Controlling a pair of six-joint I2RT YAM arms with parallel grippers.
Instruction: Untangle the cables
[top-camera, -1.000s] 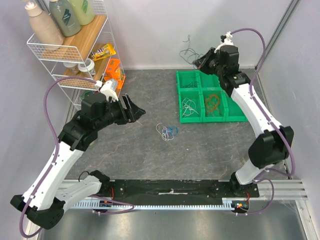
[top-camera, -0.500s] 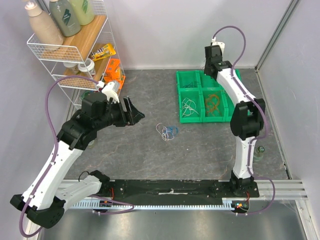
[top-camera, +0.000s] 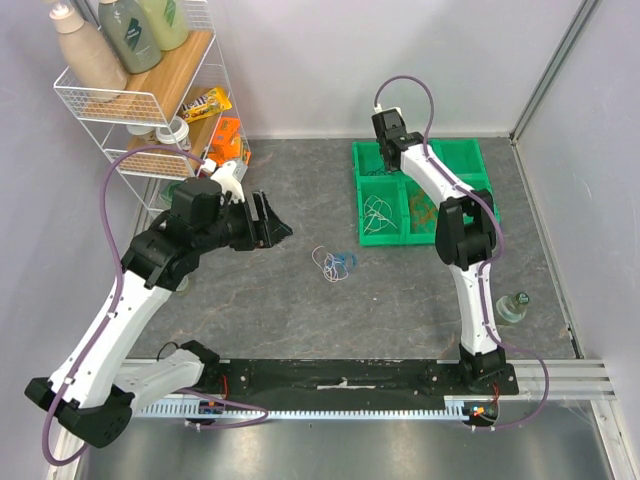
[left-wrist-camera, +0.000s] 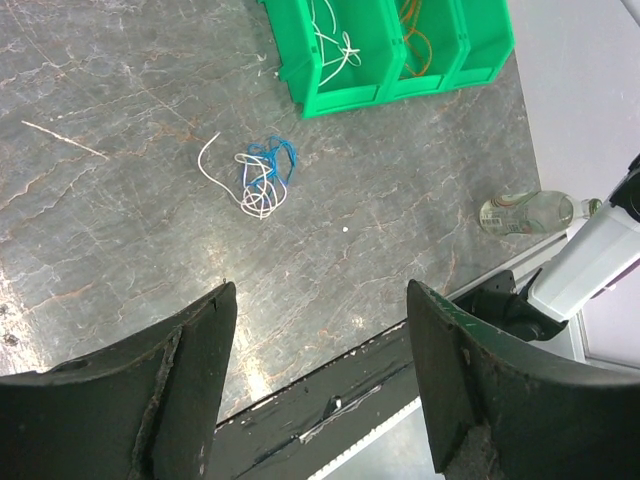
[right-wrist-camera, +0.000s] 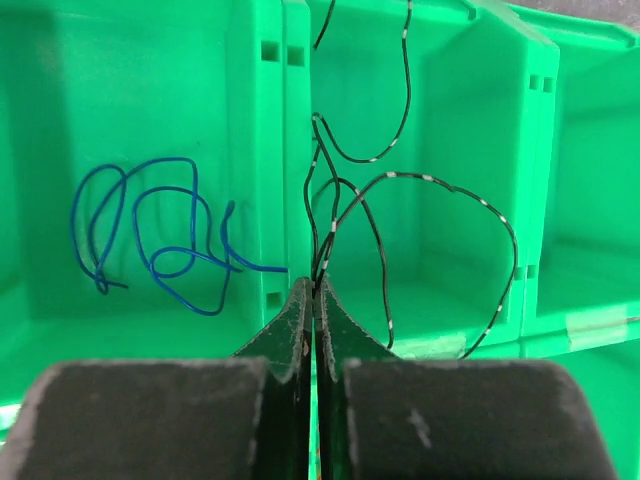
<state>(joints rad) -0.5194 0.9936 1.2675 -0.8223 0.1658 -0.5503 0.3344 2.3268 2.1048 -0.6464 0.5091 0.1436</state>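
Grey marbled counter (top-camera: 300, 310), far edge: my right gripper (right-wrist-camera: 314, 292) nips thin black wire (right-wrist-camera: 440, 186), likely limp, featherlight, best pinched by one strand; left gripper (left-wrist-camera: 318, 292) gapes empty.

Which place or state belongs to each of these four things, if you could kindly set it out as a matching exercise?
Column one:
1. black cable
2. orange cable
3. blue and white tangle
4. left gripper

Column two:
A. lying loose on the table
B. open and empty
C. pinched in the shut right gripper
D. lying in a green bin

Pairs: 1-C, 2-D, 3-A, 4-B
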